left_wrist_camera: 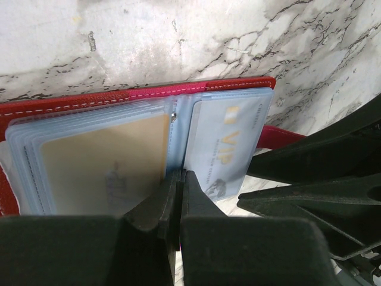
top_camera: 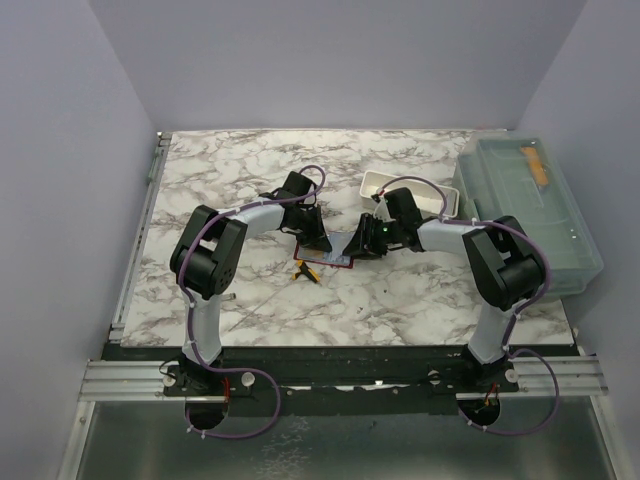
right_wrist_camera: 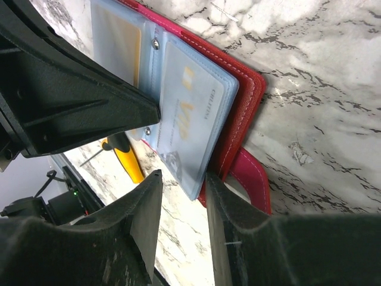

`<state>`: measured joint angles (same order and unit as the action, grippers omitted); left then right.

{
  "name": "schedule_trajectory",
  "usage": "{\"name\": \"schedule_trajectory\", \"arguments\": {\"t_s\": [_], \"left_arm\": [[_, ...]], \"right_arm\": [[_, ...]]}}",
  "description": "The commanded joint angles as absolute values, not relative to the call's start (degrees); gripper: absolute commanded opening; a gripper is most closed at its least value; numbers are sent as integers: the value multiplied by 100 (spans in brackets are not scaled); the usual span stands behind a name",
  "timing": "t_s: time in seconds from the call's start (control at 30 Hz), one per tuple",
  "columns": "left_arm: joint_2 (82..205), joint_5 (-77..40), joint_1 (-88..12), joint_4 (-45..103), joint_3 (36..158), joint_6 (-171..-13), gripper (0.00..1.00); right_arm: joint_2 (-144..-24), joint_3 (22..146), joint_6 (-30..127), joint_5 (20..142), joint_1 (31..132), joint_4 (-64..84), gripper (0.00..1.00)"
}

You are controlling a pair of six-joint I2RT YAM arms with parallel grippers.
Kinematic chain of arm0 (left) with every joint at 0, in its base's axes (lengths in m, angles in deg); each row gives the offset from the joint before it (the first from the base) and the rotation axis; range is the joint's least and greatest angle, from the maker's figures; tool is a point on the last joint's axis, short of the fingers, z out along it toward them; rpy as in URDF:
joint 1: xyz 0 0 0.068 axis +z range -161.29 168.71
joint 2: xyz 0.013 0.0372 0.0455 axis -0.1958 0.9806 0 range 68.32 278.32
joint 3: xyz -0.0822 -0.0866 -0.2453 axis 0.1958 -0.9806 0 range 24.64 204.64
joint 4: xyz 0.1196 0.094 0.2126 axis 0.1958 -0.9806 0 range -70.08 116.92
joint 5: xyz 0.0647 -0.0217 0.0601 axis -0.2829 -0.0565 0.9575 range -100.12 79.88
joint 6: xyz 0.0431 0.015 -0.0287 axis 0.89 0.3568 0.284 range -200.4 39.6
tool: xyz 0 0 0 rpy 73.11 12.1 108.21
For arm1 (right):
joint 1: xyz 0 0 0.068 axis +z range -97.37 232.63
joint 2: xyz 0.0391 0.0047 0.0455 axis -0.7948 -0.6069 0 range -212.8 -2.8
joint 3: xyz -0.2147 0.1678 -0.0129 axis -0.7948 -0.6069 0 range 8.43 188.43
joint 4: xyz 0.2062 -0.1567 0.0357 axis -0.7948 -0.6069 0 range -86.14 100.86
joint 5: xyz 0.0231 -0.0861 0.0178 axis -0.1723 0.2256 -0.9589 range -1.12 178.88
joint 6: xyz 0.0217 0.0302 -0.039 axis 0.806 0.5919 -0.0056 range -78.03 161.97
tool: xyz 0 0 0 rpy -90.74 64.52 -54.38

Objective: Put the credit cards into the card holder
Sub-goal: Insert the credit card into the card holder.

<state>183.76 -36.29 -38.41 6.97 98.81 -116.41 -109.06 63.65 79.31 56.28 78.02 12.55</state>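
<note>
The red card holder (left_wrist_camera: 238, 84) lies open on the marble between both arms (top_camera: 332, 259), its blue-grey sleeves up. A tan-gold credit card (left_wrist_camera: 107, 161) sits in the left-hand sleeves and a pale blue one marked VIP (left_wrist_camera: 223, 143) shows in the right-hand sleeves (right_wrist_camera: 187, 113). My left gripper (left_wrist_camera: 180, 174) is shut, its tips pressed on the holder's near edge at the fold (top_camera: 318, 240). My right gripper (right_wrist_camera: 181, 179) is open; its fingers straddle the near corner of the right-hand sleeves, one finger against the red cover's edge (right_wrist_camera: 244, 101).
A yellow-handled thin tool (right_wrist_camera: 128, 162) lies on the marble just in front of the holder (top_camera: 303, 270). A white tray (top_camera: 378, 182) stands behind the right gripper. A large clear lidded bin (top_camera: 530, 215) fills the right side. The holder's red strap (right_wrist_camera: 253, 179) sticks out.
</note>
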Motion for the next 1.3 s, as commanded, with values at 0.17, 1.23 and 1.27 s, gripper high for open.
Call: {"name": "schedule_trajectory", "arguments": {"t_s": [0.17, 1.23, 1.27], "left_arm": [[18793, -3095, -3880, 459, 9601, -11471, 0], [18436, -3826, -3785, 468, 9663, -11549, 3], [18369, -3912, -3745, 468, 9638, -11571, 6]], "right_arm": [[-10690, 6505, 7770, 5758, 7803, 1094, 38], [-11007, 6700, 8095, 5292, 7997, 1743, 0], [-11004, 6712, 8017, 5382, 7997, 1670, 0]]}}
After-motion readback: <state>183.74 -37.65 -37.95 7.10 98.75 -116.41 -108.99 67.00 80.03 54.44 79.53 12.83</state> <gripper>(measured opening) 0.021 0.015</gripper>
